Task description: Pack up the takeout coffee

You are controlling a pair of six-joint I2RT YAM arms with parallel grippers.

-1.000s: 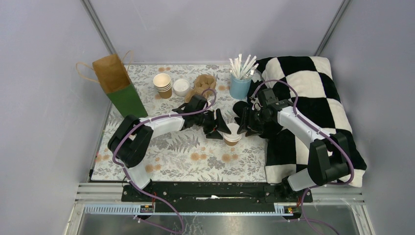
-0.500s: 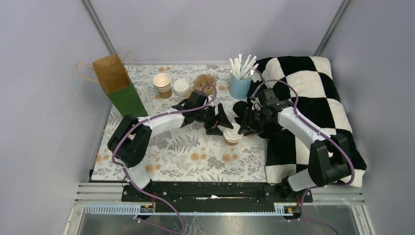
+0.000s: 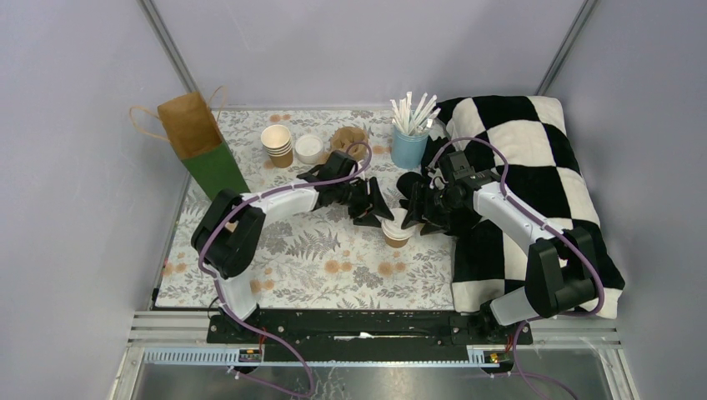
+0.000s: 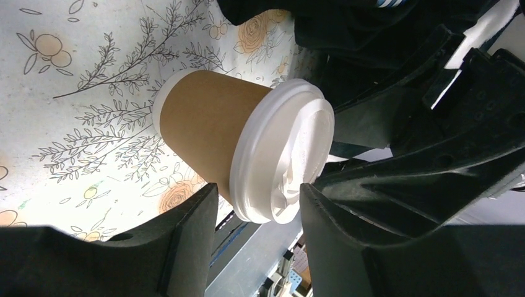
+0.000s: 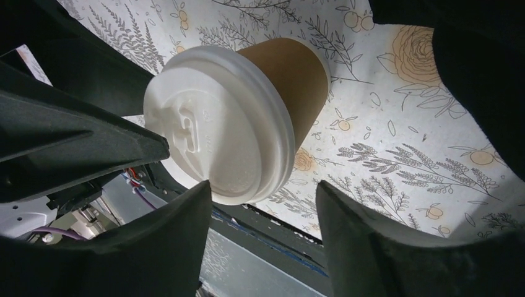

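Lidding looks done: the small tan kraft paper cup [image 4: 198, 124] wears its round white plastic lid [image 4: 285, 154]; my left fingers [image 4: 179, 247] and right fingers [image 5: 167, 247] flank it, parted, empty. Next, I think: grip its wall, lift

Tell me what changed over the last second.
The left arm swung its elbow slightly right, and the left gripper edged toward the table's far side, still beside the lidded cup. Nothing was visibly grasped or released: both grippers' jaws stand apart at the lid. The right gripper, the cup, the cup stack, the paper bag and the straw cup stayed put.
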